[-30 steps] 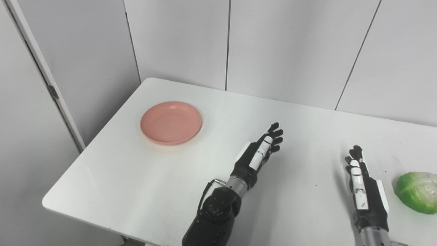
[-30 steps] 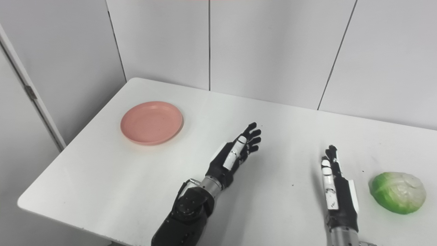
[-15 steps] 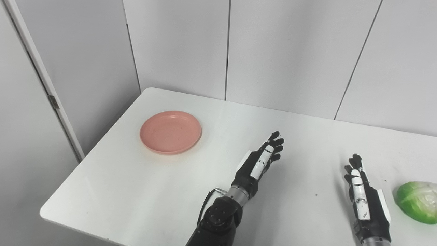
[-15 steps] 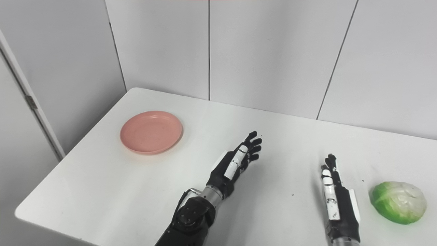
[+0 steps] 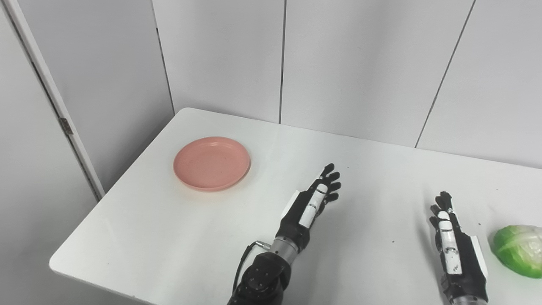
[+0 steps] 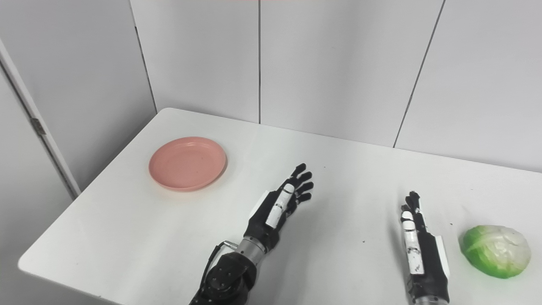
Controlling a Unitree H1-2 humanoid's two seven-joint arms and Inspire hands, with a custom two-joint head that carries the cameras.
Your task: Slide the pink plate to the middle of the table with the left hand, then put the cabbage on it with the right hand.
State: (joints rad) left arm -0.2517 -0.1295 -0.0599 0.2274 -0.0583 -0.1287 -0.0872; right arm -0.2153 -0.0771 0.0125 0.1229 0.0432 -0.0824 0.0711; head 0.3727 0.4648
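Since the earlier frame my left hand [image 5: 311, 203] has moved only slightly, fingers spread, empty. Nothing's done: pink plate [image 5: 211, 163] sits upper left, cabbage [image 5: 518, 250] lower right (right hand [image 5: 455, 254] open beside it).

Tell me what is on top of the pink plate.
Nothing: the pink plate shows a bare inside. The cabbage lies apart on the table. What lies under the plate is covered.

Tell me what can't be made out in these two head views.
- Cabbage: right side cut off by the left eye view's edge; whole in the right eye view.
- Right hand: seen edge-on, palm hidden.
- Left hand: palm faces away.
- Table: near edge beyond the frame.
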